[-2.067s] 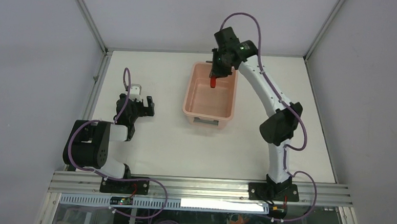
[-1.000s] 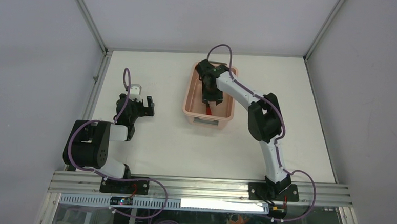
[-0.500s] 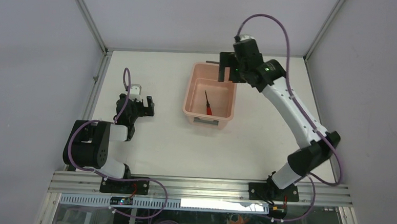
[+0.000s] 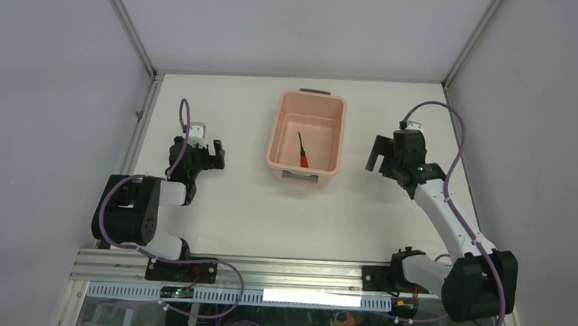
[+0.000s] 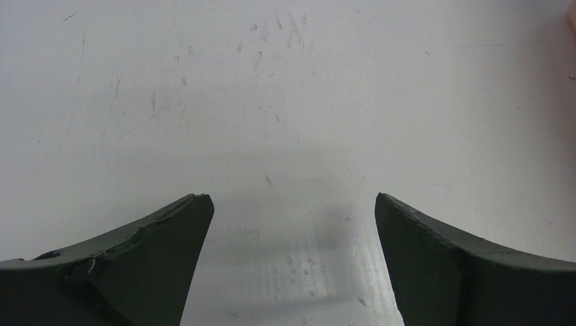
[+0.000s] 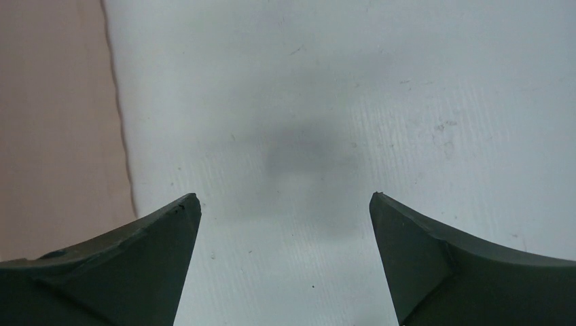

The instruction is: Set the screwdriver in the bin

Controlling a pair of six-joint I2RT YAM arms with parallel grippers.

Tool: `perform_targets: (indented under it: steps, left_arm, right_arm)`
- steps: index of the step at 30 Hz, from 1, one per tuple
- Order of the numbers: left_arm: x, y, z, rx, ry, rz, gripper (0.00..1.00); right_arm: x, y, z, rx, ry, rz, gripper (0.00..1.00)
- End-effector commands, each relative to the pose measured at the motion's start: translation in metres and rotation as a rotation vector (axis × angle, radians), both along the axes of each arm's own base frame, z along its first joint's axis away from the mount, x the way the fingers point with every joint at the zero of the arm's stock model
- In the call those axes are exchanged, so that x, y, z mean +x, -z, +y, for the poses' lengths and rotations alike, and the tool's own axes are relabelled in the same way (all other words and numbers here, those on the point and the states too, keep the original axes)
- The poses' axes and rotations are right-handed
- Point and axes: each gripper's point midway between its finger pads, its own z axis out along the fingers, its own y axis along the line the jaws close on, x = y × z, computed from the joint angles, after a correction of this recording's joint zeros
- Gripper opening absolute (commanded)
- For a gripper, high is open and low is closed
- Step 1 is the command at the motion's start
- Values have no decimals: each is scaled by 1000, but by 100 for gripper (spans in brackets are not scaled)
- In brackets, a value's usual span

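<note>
Robotics lab test cell, no home or shop. Told by a black-and-white robot arm on the left (image 4: pixel 130 214) and another on the right (image 4: pixel 448 209), both bolted to a slotted aluminium rail (image 4: pixel 288 271) at the edge of a scuffed white tabletop (image 4: pixel 231 220). Trailing purple cables (image 4: pixel 182 112). Boxed in by plain grey panels (image 4: pixel 44 83) on metal corner posts (image 4: pixel 129 28).

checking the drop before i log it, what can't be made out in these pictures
- screwdriver tip type: too small in the top view; absent from both wrist views
- bin: right wrist view shows only a pink strip, cut off by the left edge
- height of the right tool above the table: top view looks straight down
</note>
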Motion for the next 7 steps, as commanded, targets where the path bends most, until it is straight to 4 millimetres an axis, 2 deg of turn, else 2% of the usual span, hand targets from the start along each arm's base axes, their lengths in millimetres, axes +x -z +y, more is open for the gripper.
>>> perform_targets:
  steps: [1, 7]
  left_arm:
    - [17, -27, -1, -19, -9, -103, 99]
    - [17, -27, -1, -19, -8, -103, 99]
  right_arm:
    - [19, -20, 4, 72, 34, -193, 99]
    - [13, -8, 2, 73, 39, -190, 99]
